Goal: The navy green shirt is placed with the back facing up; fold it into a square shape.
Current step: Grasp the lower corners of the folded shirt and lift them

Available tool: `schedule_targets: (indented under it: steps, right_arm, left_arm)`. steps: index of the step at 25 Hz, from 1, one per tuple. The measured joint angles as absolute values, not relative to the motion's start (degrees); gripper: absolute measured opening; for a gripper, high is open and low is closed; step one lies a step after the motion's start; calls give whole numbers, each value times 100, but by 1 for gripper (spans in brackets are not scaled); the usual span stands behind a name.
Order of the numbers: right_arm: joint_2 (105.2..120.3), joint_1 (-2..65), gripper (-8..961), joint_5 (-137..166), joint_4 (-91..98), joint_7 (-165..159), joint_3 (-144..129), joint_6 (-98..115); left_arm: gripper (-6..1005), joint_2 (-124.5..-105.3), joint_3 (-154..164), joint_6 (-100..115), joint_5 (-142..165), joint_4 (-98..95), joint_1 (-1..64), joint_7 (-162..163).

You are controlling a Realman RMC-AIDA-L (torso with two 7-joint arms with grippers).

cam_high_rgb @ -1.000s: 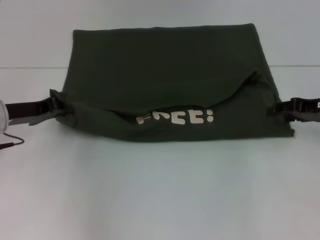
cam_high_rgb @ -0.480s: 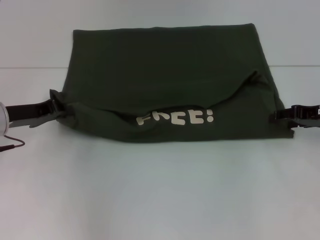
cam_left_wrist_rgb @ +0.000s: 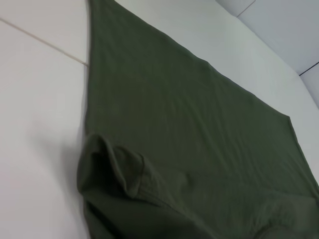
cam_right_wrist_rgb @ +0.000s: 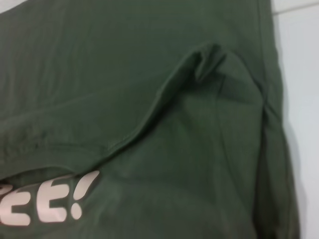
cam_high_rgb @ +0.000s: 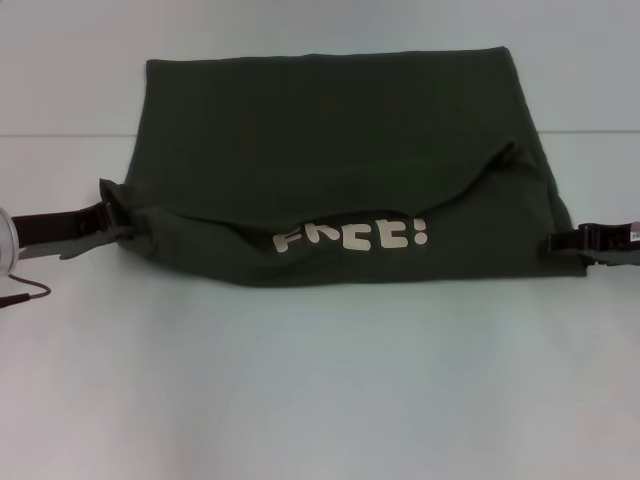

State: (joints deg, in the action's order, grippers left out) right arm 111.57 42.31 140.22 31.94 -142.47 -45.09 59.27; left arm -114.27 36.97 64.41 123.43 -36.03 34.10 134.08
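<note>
I see 1 dark olive-green fabric T-shirt [cam_high_rgb: 340, 165], partly folded; left gripper [cam_high_rgb: 108, 222] pinches its left edge, right gripper [cam_high_rgb: 560, 243] touches its right edge, fingers open.

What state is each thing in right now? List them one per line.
shirt: lying flat on the table, near part folded over, cream lettering showing.
left gripper: at the shirt's left edge, touching the bunched fabric.
right gripper: at the shirt's right edge, low on the table.

The navy green shirt [cam_high_rgb: 340, 150] is showing plain dark olive with cream block lettering [cam_high_rgb: 350, 237]; the worktop [cam_high_rgb: 320, 390] is looking pale white.
</note>
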Motion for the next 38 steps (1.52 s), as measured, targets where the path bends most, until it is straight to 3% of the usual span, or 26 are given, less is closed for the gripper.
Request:
schedule_targets:
  steps: [9, 15, 20, 24, 31, 38]
  right_arm:
    - [11264, 4226, 677, 14008, 3242, -14231, -4447, 5900]
    - [11267, 4221, 486, 14003, 3251, -14227, -4439, 5921]
    - [11250, 4218, 258, 14000, 3253, -14255, -4436, 5918]
    - [11229, 4218, 177, 13998, 3255, -14254, -4422, 5980]
    - [11200, 4033, 36, 13990, 3732, -14204, -4261, 6705]
    - [11141, 3743, 31, 13959, 4124, -14199, -4012, 7409]
  left_arm:
    - [24, -11446, 3682, 6449, 12332, -3594, 3401, 13412]
    - [25, -11469, 3682, 6452, 12330, -3594, 3401, 13412]
    - [25, -11470, 3682, 6457, 12330, -3595, 3401, 13412]
    - [24, -11449, 3691, 6543, 12355, -3602, 3401, 13412]
    - [24, -11188, 3746, 7234, 12597, -3659, 3402, 13399]
    - [25, -10962, 3679, 7970, 12906, -3763, 3285, 13408]
